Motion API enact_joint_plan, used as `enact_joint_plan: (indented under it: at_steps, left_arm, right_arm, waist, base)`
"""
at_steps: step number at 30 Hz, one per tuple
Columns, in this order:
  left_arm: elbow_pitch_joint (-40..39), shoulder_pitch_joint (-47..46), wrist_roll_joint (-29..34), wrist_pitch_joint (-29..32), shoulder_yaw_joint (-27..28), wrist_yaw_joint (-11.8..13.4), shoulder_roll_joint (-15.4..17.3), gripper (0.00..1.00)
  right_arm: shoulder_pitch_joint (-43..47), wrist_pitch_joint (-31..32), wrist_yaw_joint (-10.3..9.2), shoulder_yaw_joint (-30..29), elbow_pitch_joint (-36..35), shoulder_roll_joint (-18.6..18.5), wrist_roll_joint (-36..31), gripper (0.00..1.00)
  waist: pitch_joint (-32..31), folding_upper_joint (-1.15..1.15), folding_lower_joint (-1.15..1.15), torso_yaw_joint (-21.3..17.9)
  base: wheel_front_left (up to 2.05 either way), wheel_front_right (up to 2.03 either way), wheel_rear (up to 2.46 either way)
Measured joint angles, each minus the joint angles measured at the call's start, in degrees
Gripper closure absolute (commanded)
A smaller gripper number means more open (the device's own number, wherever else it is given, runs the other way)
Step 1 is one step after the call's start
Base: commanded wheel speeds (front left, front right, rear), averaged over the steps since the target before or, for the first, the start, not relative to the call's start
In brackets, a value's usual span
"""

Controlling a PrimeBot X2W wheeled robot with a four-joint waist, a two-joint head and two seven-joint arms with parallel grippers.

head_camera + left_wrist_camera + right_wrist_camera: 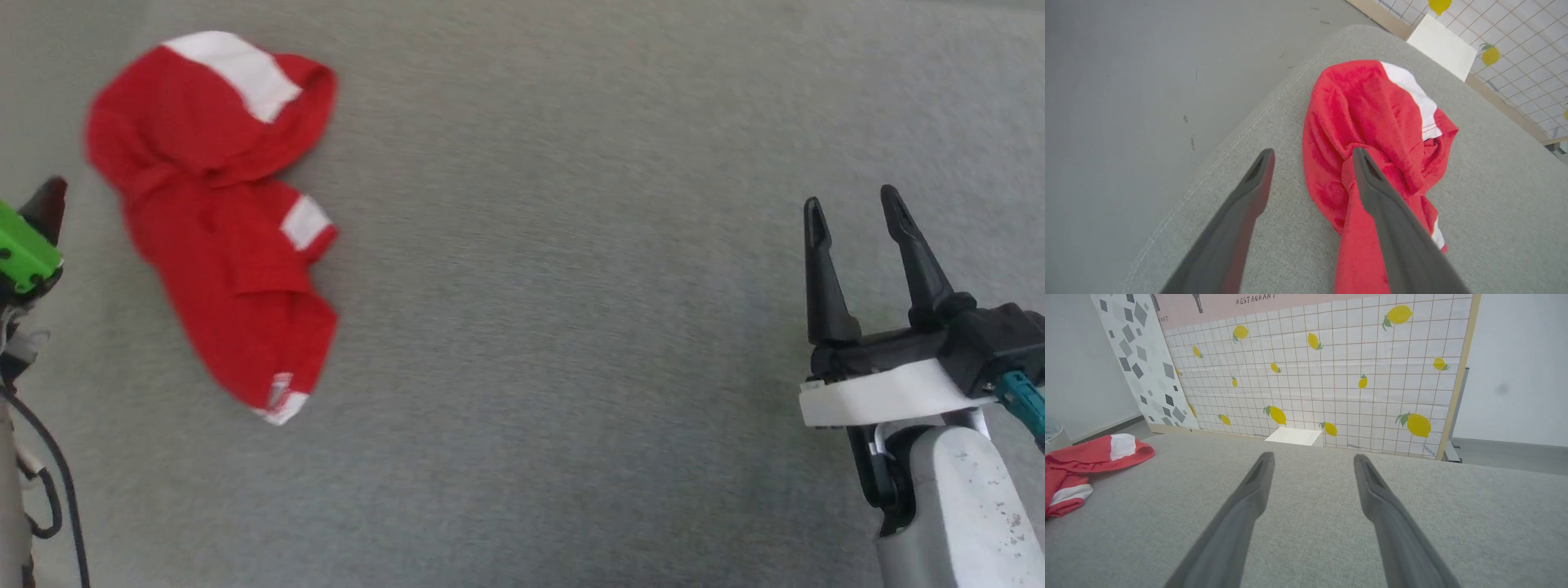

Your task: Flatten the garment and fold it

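**Figure. Crumpled garment before flattening: hazards and arm pose.**

The garment [216, 220], red with white trim bands, is seen bunched and twisted on the grey padded surface [571, 327]. It lies at the left of the head view, near the stitched edge [1229, 141] beyond which the floor [1126, 81] is seen.

*Hazards.* Several layers are likely to be taken at once if the pinch is made at the twisted middle. The bundle would then be lifted whole rather than spread. A pull toward the stitched edge could carry the thin fabric over it and onto the floor. A pull by one arm alone, with no second hold, is judged likely to slide the cloth instead of opening it.

*Pose.* The left gripper [1312, 151] is held off the garment's left side with its fingers apart and nothing between them. In its wrist view one finger is seen over bare padding and the other over the red cloth (whether that finger touches the cloth cannot be told). The right gripper [851, 198] is held well apart from the garment at the lower right of the head view. Its fingers are also spread and empty, and are pointed across bare padding toward the lemon-patterned backdrop [1331, 375].
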Motion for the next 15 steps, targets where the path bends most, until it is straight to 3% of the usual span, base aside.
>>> enact_joint_plan:
  at_steps: [5, 9, 12, 13, 14, 15]
  left_arm:
    - [0.33, 3.25, -1.63, 8.44, 1.91, 6.17, 0.15, 0.00]
    - [-0.65, 7.26, -2.03, 13.65, 2.42, 9.75, 0.36, 0.00]
    - [-2.68, 8.78, -2.49, 17.13, 3.09, 10.99, 2.04, 0.00]
    - [-3.28, 9.21, -2.85, 17.94, 3.23, 11.15, 2.65, 0.11]
    - [-4.05, 9.75, -3.15, 18.89, 3.34, 11.16, 3.19, 0.60]
    - [-4.76, 10.22, -3.33, 19.30, 3.45, 11.11, 3.43, 0.96]
  right_arm:
    - [-0.52, -0.14, 0.00, 0.67, 0.09, 0.00, 1.15, 0.00]
    - [-0.55, -0.14, 0.00, 0.66, -0.09, -0.02, 1.78, 0.00]
    - [-0.55, -0.14, 0.00, 0.69, -0.05, -0.04, 1.78, 0.00]
    - [-0.55, -0.14, 0.00, 0.67, -0.03, -0.05, 1.78, 0.00]
    - [-0.54, -0.14, 0.00, 0.67, 0.02, -0.07, 1.78, 0.00]
    - [-0.52, -0.14, 0.00, 0.70, 0.08, -0.07, 1.81, 0.00]
  waist:
    - [3.86, 0.00, 0.00, -5.24]
    - [6.10, 0.00, -0.01, -8.51]
    - [7.12, 0.00, -0.01, -10.32]
    - [7.27, 0.00, -0.01, -10.72]
    - [7.35, 0.00, -0.01, -11.13]
    - [7.24, 0.00, -0.01, -11.36]
  base:
    - [0.00, 0.00, 0.00]
    - [0.00, 0.00, 0.00]
    - [0.00, 0.00, 0.00]
    - [0.00, 0.00, 0.00]
    - [0.00, 0.00, 0.00]
    - [0.00, 0.00, 0.00]
